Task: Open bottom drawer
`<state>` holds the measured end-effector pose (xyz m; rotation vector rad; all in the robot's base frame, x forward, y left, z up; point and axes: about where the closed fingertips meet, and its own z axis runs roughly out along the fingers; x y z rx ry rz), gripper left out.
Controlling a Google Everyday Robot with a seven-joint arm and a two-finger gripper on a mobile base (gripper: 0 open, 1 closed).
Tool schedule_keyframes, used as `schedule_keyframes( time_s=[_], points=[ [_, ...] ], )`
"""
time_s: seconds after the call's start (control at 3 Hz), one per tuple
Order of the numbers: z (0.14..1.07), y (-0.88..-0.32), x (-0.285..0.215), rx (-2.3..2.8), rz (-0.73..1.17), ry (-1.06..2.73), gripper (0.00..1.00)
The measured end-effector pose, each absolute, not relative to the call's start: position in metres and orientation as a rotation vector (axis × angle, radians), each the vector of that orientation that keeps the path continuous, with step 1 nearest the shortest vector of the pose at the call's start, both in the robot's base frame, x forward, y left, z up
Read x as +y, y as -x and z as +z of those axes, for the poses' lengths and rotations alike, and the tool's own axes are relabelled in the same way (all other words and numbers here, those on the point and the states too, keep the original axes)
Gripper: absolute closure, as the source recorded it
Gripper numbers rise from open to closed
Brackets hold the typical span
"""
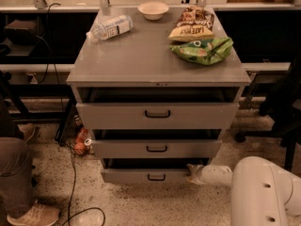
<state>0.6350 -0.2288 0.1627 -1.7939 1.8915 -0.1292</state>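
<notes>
The grey metal cabinet [157, 60] has three drawers, each pulled out a little. The bottom drawer [141, 175] is the lowest, with a plain grey front and a small black loop handle [155, 177]. A dark gap shows above its front. My gripper [193, 171] is at the right end of the bottom drawer's front, at its top right corner, at the tip of my white arm [216, 174] that reaches in from the lower right. The middle drawer [156, 149] and the top drawer [157, 115] sit above.
On the cabinet top lie a plastic bottle [109, 27], a white bowl [153, 10] and two snack bags [200, 37]. A person's leg and shoe [21, 192] are at lower left. Cables [70, 173] and cans [81, 142] lie on the floor left of the cabinet. A chair base [282, 140] stands right.
</notes>
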Motion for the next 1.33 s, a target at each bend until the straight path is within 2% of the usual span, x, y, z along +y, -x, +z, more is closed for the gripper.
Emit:
schedule_keyframes(
  time_s=[0.33, 1.33],
  points=[
    [0.161, -0.632, -0.229, 1.892, -0.127, 1.795, 1.00],
    [0.155, -0.613, -0.232, 1.913, -0.117, 1.769, 1.00]
  ],
)
